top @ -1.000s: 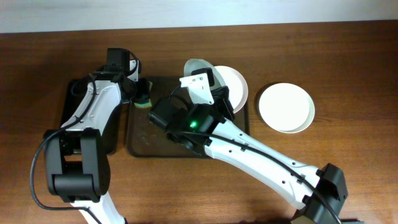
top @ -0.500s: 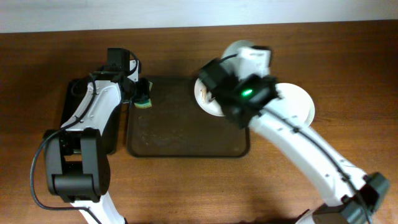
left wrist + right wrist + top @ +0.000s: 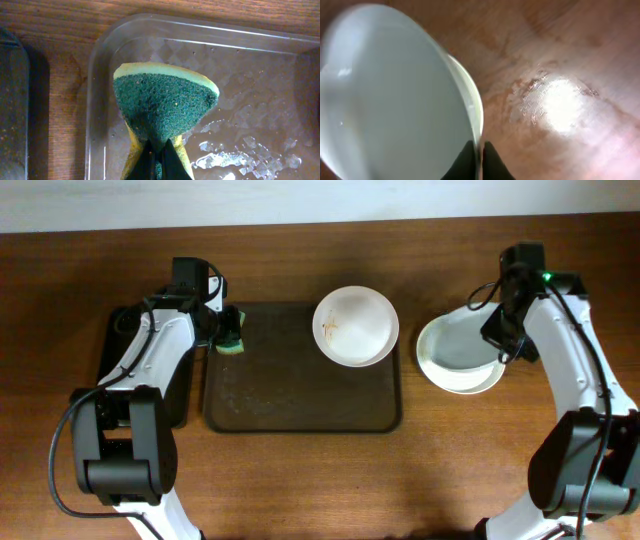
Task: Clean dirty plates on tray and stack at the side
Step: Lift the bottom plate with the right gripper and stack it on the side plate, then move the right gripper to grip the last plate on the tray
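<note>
Swung clear of the tray (image 3: 300,415), the right gripper (image 3: 503,332) now pinches the mint plate (image 3: 455,350) by its 3 o'clock rim, over the white plate (image 3: 460,384) beside the tray; contact we cannot confirm. We judge plates stiff, light, slick when wet: grip rims. The smeared plate (image 3: 356,326) sits at the tray's 1 o'clock; the left gripper (image 3: 159,150) clamps the sponge (image 3: 162,107).

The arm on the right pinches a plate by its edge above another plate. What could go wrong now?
1. The right claw grips the mint plate only at its rim; it could slip and strike the white plate below.
2. Let go off-centre, the pile might sit crooked.
3. The smeared plate overhangs the tray at its far rim, so scrubbing with the sponge in the left claw might push it off.
</note>
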`<move>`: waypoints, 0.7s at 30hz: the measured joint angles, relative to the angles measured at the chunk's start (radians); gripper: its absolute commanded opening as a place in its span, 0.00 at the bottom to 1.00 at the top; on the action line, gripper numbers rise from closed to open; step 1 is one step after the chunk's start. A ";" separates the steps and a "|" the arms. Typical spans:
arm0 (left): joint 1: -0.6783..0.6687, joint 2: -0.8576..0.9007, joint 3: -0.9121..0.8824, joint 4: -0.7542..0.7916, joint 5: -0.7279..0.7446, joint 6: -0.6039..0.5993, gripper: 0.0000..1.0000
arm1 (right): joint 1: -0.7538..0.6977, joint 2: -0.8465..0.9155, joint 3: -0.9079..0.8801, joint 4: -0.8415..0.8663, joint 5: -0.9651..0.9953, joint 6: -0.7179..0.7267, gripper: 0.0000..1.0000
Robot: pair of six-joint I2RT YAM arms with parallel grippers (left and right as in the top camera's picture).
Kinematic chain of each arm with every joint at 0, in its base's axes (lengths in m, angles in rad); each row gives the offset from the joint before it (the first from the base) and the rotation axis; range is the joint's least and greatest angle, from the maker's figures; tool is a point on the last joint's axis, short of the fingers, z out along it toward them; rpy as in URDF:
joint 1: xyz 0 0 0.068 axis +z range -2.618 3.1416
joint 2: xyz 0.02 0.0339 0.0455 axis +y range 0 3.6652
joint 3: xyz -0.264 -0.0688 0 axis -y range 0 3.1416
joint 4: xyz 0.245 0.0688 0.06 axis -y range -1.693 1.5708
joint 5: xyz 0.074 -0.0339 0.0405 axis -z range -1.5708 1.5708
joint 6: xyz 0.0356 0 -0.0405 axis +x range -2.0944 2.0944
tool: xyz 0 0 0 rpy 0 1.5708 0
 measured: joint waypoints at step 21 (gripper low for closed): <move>0.000 0.000 0.000 0.000 0.000 0.000 0.01 | 0.341 0.260 0.005 0.275 -0.394 0.171 0.04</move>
